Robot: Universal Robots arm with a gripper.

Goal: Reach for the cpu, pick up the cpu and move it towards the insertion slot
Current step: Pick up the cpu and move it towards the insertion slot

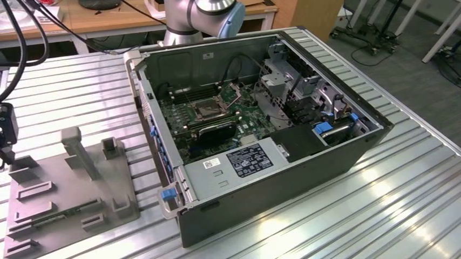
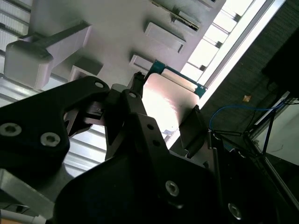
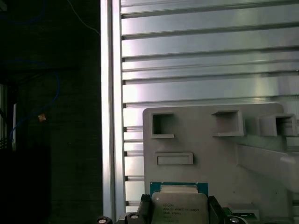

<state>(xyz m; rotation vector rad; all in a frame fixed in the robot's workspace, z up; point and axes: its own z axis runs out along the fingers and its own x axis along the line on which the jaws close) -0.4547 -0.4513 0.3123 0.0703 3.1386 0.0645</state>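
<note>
Jaws are drawn in narrow on the small, flat, square, silvery-topped, green-edged cpu (image 2: 174, 93), which in the second wrist view is clamped by two opposite edges between the bolted fingers (image 2: 140, 116) of the black metal gripper (image 2: 164, 103), close over the matt grey moulded plastic tray (image 2: 117, 23) with its blocky posts. In the first wrist view the chip's smooth, faintly printed metal lid is seen square-on, with the tray's square recesses and the ribbed, glossy aluminium table (image 3: 196, 56) beyond it. In the exterior view the square dark insertion slot (image 1: 204, 111) with its silvery frame is set on the green motherboard (image 1: 245, 113) inside the open black steel computer case (image 1: 288, 178), well apart from the tray. The pick-up is judged to be in hand, with the carry hardly begun; a level, steady hold is called for, since so thin and slick a plate is gripped only at its rims
</note>
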